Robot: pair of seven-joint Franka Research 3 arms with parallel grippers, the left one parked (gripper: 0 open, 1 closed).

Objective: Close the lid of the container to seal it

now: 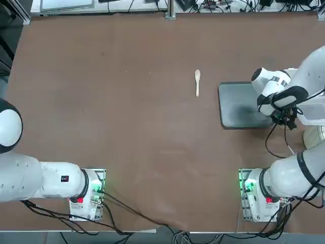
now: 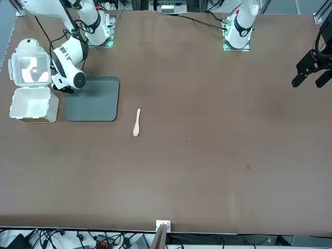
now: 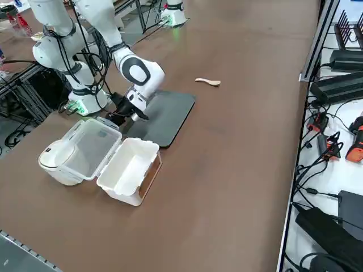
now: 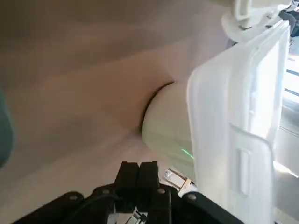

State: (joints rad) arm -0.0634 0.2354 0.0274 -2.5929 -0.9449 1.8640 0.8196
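Observation:
The container is a small white box standing open at the table's right edge, also visible in the front view. Its lid is hinged back and lies tilted on a round whitish cup. In the wrist view the lid fills one side with the cup under it. My right gripper hangs low beside the lid's edge, between lid and grey tray, shut with nothing between its fingers. From the front the gripper sits just beside the lid.
A dark grey tray lies flat beside the container, partly under my arm. A small pale spoon rests on the brown table to the tray's left. The table's right edge runs close behind the cup.

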